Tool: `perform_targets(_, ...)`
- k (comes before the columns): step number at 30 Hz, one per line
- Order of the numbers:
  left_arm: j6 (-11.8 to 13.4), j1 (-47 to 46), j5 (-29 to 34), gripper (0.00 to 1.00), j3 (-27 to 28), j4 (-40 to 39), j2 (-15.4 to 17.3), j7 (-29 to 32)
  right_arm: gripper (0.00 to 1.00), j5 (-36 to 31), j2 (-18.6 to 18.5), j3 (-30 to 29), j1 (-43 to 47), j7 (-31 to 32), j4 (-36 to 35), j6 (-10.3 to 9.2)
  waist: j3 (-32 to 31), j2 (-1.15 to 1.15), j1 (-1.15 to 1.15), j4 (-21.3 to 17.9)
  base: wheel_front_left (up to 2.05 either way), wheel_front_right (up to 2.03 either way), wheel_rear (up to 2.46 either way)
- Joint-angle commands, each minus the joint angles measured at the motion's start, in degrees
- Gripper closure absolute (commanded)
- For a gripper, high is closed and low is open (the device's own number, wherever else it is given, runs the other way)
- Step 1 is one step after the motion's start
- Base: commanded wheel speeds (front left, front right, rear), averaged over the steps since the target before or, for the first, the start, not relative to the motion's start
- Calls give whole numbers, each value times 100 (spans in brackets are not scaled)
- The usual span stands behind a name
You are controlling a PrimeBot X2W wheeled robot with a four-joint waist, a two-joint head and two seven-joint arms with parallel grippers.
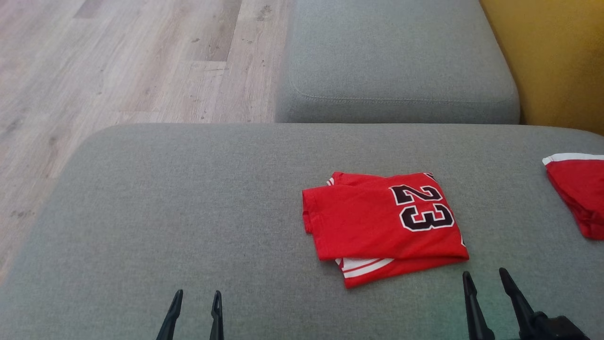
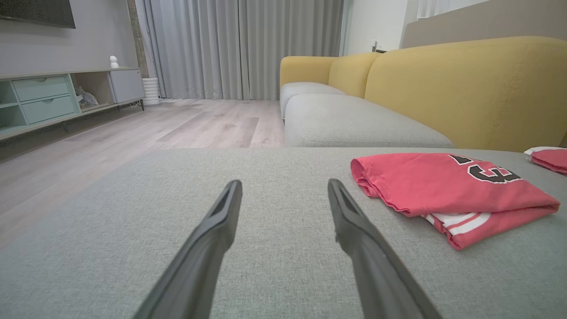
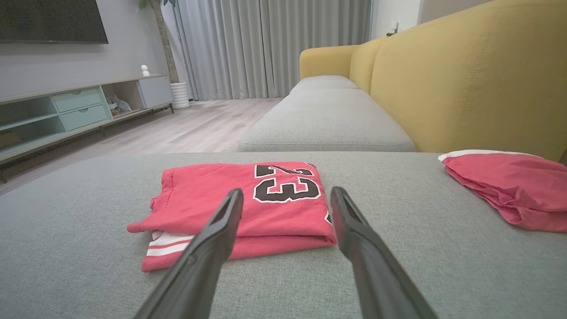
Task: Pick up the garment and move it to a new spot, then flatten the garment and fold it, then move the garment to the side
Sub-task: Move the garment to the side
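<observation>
Black white-edged number 23 on folded red jersey point(image 1: 377, 222)

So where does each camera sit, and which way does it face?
Head: on the head, looking down at the jersey on the cushion; left end effector and right end effector at the bottom.
Left wrist: low on the left arm, along its open fingers; jersey to the right.
Right wrist: on the right arm, fingers aimed at the jersey.
Shared: all show the jersey.

Matte-black left gripper point(image 1: 197, 293), lower left of frame, two slim tapering fingers point(image 1: 170, 314) with pointed tips; right gripper point(image 1: 485, 273), lower right, matching pair rising from a blocky black housing point(image 1: 559, 328).
</observation>
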Motion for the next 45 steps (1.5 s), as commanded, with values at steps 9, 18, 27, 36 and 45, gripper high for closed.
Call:
perform_targets(9, -105, -167, -90, 0, 252, -182, -65, -30, 0, -123, -57, 133, -207, -78, -192, 39, 55, 0, 1, -8, 0, 0, 0)
perform_targets(18, -132, -152, -88, 0, 172, -456, -68, -30, 0, -133, -126, 227, -318, -78, -32, 39, 228, 0, 1, -80, 0, 0, 0)
perform_targets(27, -146, -296, -154, 0, 34, -498, -68, -30, 0, 28, -595, 599, -1234, -79, 802, 39, 730, 0, 1, -121, 0, 0, 0)
perform_targets(36, -139, -802, -92, 0, -270, -553, -68, -30, 0, 863, -1126, 825, -3065, 85, 2648, 39, 1295, 0, 1, 213, 0, 0, 0)
perform_targets(45, -134, -950, -172, 0, -494, -533, -68, -30, 26, 2625, -1408, 1640, -3876, 1097, 4027, 39, 1367, 0, 1, 547, 0, 0, 0)
